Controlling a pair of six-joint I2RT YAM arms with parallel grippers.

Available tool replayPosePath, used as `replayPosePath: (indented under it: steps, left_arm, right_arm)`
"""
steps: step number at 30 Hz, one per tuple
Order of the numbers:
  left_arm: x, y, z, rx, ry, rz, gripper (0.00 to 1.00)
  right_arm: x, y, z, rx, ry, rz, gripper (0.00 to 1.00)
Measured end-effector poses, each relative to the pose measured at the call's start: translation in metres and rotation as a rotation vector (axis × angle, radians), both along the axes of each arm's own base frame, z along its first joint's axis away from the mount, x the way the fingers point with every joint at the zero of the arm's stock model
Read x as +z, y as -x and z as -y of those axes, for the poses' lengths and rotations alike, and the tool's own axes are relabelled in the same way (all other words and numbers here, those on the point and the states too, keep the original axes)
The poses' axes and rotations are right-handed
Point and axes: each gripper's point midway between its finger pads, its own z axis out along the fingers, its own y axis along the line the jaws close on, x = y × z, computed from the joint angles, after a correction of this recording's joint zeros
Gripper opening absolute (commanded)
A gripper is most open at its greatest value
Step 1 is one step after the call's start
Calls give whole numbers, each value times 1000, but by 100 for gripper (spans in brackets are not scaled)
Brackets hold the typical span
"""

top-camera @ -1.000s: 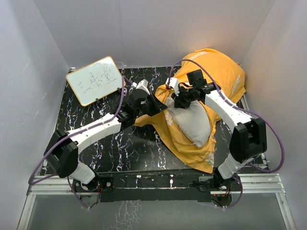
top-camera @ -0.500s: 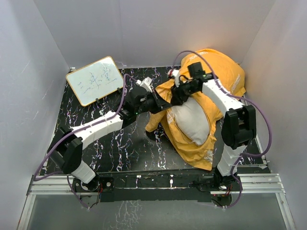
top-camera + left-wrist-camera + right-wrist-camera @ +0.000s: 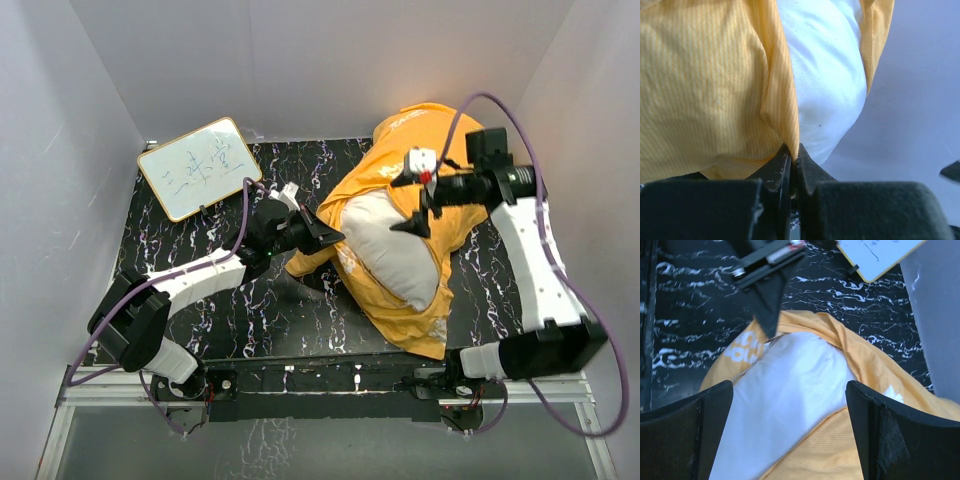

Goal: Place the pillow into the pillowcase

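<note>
Since a second ago the right gripper (image 3: 408,205) has swung away from the pillowcase's left rim toward the right side of the table (image 3: 260,320), and its jaws have gone from nearly closed to spread wide, holding nothing. It hangs above the pillow (image 3: 390,250), and in its own wrist view the two fingers (image 3: 685,435) frame the white cushion below. The left gripper (image 3: 325,235) has eased slightly nearer the arm bases; its jaws are pinched tight on a fold of the pillowcase (image 3: 440,130) edge (the left wrist view shows orange cloth (image 3: 705,90) clamped between the tips, with the pillow (image 3: 825,65) just behind). The pillow lies right of the table's centre, partly inside the pillowcase, its white face bare at the open mouth while orange cloth wraps its far, right and near sides. A whiteboard (image 3: 197,168) leans at the far left corner
</note>
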Motion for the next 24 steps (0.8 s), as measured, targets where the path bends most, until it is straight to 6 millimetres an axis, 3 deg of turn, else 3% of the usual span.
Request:
replayPosePath:
  steps: [2,4,7,9,11,13,15,17,18,24]
  left_arm:
    - [3,1,2,-13,11,2,0]
    - [4,3,3,-26,18,3,0]
    - [5,6,5,-46,25,-1,0]
    - [3,7,6,-57,26,-7,0]
    - [3,9,6,-65,27,-10,0]
    - [3,10,7,-73,30,-12,0]
    - [3,11,7,-78,29,-15,0]
    - [3,11,7,-79,30,-15,0]
    - [3,10,6,-76,30,-15,0]
    - [-3,7,-4,-46,12,-22,0]
  right_arm:
    - [4,33,1,66,43,138,99]
    - [-11,58,4,112,100,213,99]
    - [-63,90,11,174,204,202,99]
    - [-97,99,18,181,266,154,98]
    - [-130,95,24,158,326,119,96]
    - [-161,85,29,104,394,137,83]
    - [-178,73,28,58,442,192,54]
    - [-182,55,22,-3,471,255,20]
    - [-182,42,20,-51,480,274,10]
    - [-185,-20,20,-328,485,227,8]
